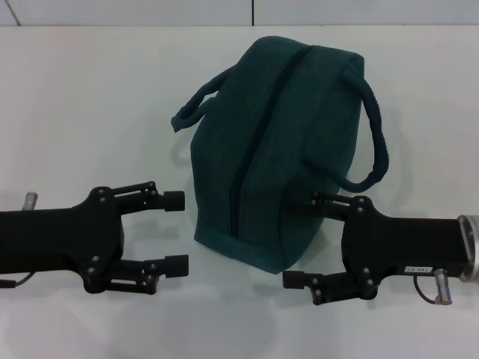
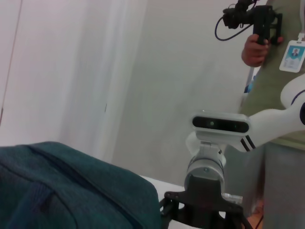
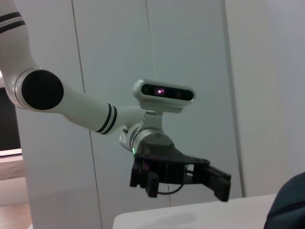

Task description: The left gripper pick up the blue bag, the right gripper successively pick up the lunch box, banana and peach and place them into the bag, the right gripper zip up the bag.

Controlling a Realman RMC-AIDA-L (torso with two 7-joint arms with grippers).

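Observation:
The blue bag [image 1: 277, 149] stands upright in the middle of the white table [image 1: 90, 105], its top zipper line [image 1: 254, 142] dark and closed-looking, with one handle [image 1: 196, 102] on each side. My left gripper [image 1: 176, 232] stands open just left of the bag's near end, with nothing between its fingers. At the bag's near right corner my right gripper [image 1: 301, 239] is open too, its upper finger against the bag's side. The left wrist view shows the bag [image 2: 71, 191] close by. The lunch box, banana and peach are out of view.
A wall runs behind the table's far edge [image 1: 150, 26]. Beyond my right arm's wrist [image 2: 205, 176], a person [image 2: 271, 95] stands holding a camera rig. The right wrist view shows my left gripper [image 3: 186, 183] over the table [image 3: 190, 219].

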